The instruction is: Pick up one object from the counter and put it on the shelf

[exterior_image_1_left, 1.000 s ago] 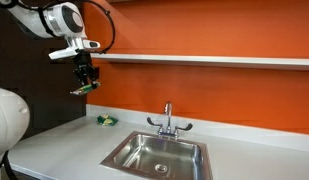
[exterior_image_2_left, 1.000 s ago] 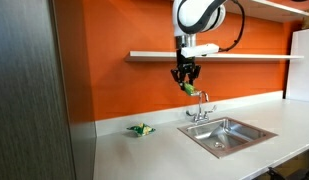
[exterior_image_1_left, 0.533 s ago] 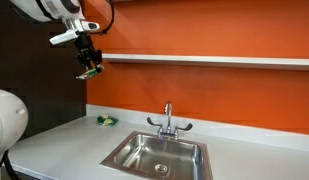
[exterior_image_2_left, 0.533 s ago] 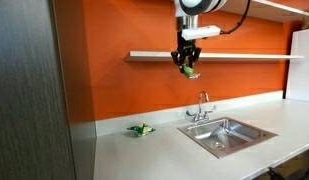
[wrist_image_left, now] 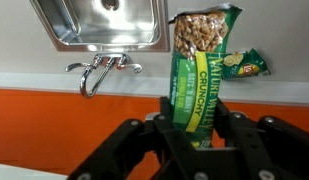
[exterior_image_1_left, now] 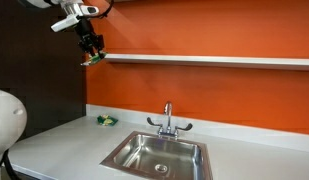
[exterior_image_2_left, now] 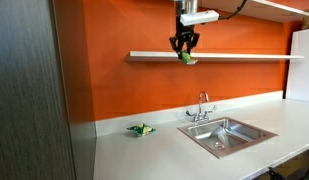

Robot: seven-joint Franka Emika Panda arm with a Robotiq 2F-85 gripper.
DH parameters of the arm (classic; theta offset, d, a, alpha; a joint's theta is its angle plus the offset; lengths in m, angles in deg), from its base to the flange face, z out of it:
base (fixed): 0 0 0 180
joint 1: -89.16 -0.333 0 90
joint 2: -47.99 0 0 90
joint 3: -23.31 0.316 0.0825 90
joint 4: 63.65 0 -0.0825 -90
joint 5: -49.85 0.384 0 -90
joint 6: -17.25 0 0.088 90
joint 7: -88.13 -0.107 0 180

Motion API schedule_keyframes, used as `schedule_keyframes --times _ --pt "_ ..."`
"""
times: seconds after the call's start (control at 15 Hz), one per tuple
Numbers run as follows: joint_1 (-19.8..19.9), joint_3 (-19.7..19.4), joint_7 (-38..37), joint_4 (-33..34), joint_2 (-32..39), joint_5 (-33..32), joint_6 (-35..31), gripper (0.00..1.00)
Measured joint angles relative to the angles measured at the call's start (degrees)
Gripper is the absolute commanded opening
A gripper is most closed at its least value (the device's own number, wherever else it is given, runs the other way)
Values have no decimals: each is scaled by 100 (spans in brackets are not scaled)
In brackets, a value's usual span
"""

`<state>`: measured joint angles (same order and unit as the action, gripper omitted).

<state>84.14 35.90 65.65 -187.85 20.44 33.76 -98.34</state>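
Note:
My gripper [wrist_image_left: 195,122] is shut on the object [wrist_image_left: 201,68], a flat green granola-bar packet that sticks out from between the fingers in the wrist view. In both exterior views the gripper [exterior_image_1_left: 91,51] [exterior_image_2_left: 185,49] hangs high by the orange wall, holding the green packet [exterior_image_1_left: 94,60] [exterior_image_2_left: 188,58] level with the end of the shelf [exterior_image_1_left: 214,61] [exterior_image_2_left: 234,55]. The pale counter [exterior_image_1_left: 54,140] [exterior_image_2_left: 154,150] lies far below.
A lumpier green-and-yellow packet [exterior_image_1_left: 107,121] [exterior_image_2_left: 141,129] [wrist_image_left: 244,65] lies on the counter by the wall. A steel sink [exterior_image_1_left: 159,153] [exterior_image_2_left: 226,135] with a chrome tap [exterior_image_1_left: 168,120] [exterior_image_2_left: 202,103] is set in the counter. A dark cabinet [exterior_image_2_left: 29,90] stands alongside.
The arm has risen steadily with the green packet in its grip, from well below the shelf up to shelf height.

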Motion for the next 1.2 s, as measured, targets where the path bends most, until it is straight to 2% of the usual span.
schedule_keyframes --times 0.6,1.2 --pt "73 77 8 1089 312 -305 604 18" --pt "264 -128 456 2480 1433 -681 693 18"
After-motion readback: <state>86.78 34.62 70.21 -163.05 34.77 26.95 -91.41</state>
